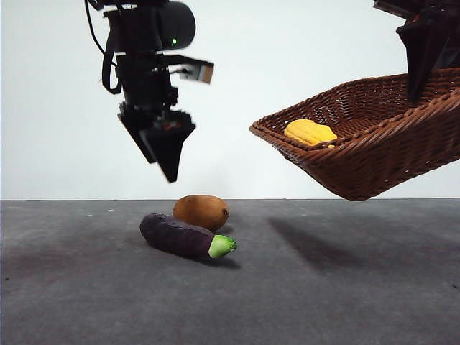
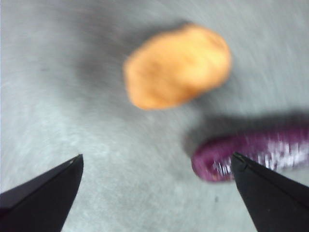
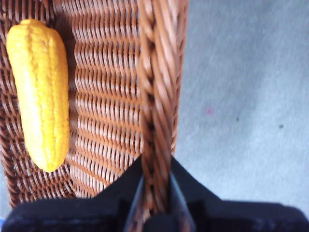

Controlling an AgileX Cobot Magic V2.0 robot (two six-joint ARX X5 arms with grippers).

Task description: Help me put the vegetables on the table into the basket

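We see the right gripper [image 3: 155, 193] clamping the woven brown wicker basket's [image 1: 374, 154] braided rim, basket aloft (tilted), ridged yellow corn cob [image 1: 310, 132] inside. The left gripper [image 1: 164, 147], jaws wide, hovers above the brown oval potato [image 1: 201, 211] and dark purple eggplant [image 1: 184, 238] on the dark grey table [image 1: 345, 287].

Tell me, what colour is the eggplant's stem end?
Bright green, on the dark purple eggplant; clearest in the front view.

The left wrist view is smeared by motion: the potato [image 2: 177, 66] is a soft orange blob, and the eggplant [image 2: 251, 154] runs off the edge at 3 o'clock, partly behind a jaw. In the front view, the basket [image 1: 374, 147] is cut off at 3 o'clock, the corn [image 1: 310, 132] in view inside. The potato sits partly behind the eggplant there. The right gripper [image 3: 155, 186] shows only its pinching tips.
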